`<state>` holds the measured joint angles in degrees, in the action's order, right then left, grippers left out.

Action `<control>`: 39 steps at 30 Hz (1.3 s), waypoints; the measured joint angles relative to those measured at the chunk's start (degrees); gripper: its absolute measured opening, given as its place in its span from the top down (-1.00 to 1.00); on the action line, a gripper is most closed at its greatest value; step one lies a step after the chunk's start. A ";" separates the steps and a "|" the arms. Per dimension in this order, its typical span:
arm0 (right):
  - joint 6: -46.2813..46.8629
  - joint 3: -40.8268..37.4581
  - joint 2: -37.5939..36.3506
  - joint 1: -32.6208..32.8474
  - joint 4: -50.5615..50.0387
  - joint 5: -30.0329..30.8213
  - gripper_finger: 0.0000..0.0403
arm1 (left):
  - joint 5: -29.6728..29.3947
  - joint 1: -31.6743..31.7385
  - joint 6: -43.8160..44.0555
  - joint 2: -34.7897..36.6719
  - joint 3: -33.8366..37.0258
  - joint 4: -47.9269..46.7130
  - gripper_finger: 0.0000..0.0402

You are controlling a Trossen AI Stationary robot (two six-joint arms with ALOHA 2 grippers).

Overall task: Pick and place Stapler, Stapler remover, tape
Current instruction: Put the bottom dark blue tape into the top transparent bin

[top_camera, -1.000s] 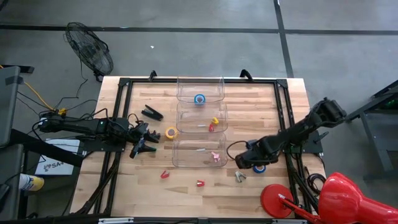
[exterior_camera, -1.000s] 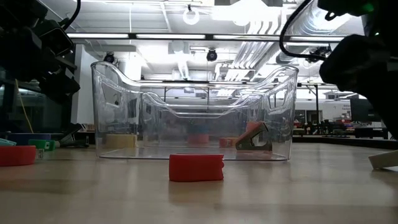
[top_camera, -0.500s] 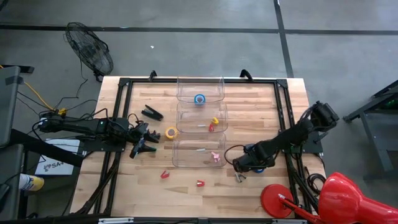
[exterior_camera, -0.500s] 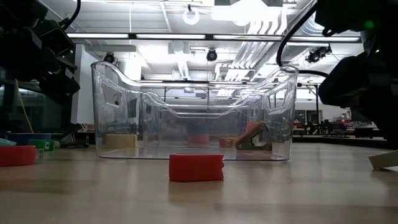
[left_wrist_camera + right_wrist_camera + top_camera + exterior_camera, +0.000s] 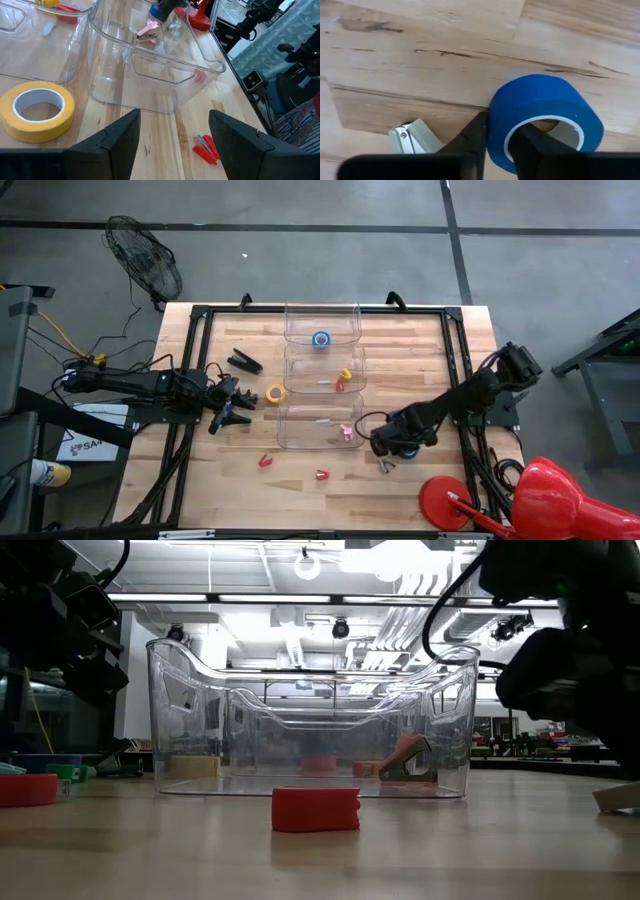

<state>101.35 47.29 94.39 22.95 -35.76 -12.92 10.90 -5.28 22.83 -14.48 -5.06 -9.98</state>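
Observation:
My right gripper (image 5: 388, 444) is shut on a blue tape roll (image 5: 540, 120), just right of the near clear bin (image 5: 300, 442) and above a whitish staple remover (image 5: 412, 137). My left gripper (image 5: 236, 410) is open and empty at the table's left, near a yellow tape roll (image 5: 275, 393) that lies flat on the wood. A black stapler (image 5: 245, 361) lies farther back. Two red staple removers (image 5: 264, 461) (image 5: 322, 474) lie near the front edge. Another blue roll (image 5: 321, 339) sits in the far bin. My right gripper holds the blue roll by its wall (image 5: 495, 135), one finger (image 5: 475, 135) outside the ring and one (image 5: 530, 145) inside its hole. The roll sits tilted at the fingers, its open side up. I cannot tell whether it is clear of the table.
Three clear bins stand in a row down the table's middle. The middle bin (image 5: 325, 352) holds a yellow and a red piece, the near bin a pink remover (image 5: 347, 432). A red lamp base (image 5: 445, 502) stands at the front right corner.
My right gripper has gone toward the table's left, toward the near bin, and down to the blue tape roll. The whitish staple remover has stayed on the table.

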 joint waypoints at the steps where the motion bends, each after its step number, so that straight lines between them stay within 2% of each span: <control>1: -0.06 0.00 0.00 -0.18 0.25 -0.07 0.76 | 0.00 0.00 -0.02 0.00 0.02 0.00 -0.15; 3: -1.19 0.53 0.08 -0.50 -0.23 0.12 0.84 | 0.00 0.00 -0.02 0.00 0.02 0.00 -0.15; 12: -7.03 8.73 0.22 -2.68 -9.34 3.91 0.84 | 0.00 -0.01 -0.02 -0.02 0.02 0.00 -0.15; 20: -15.11 18.85 0.15 -7.10 -26.40 6.14 0.84 | 0.00 -0.01 0.00 0.00 0.00 0.01 -0.15; 24: -23.03 23.21 0.11 -10.82 -35.11 7.20 0.84 | 0.00 -0.02 0.00 -0.01 0.01 0.00 -0.15; 28: -32.91 26.94 0.11 -16.25 -38.63 11.51 0.84 | 0.00 -0.02 -0.01 -0.01 0.02 0.01 -0.15; 34: -50.92 32.93 0.11 -27.07 -36.33 18.89 0.84 | 0.00 -0.02 -0.01 -0.01 0.01 0.01 -0.15; 39: -65.11 36.16 0.02 -35.95 -32.85 21.06 0.84 | 0.00 -0.02 0.00 -0.02 0.00 0.00 -0.15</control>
<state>36.24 83.45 94.41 -13.01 -68.62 8.14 10.90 -5.30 22.83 -14.50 -5.06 -9.98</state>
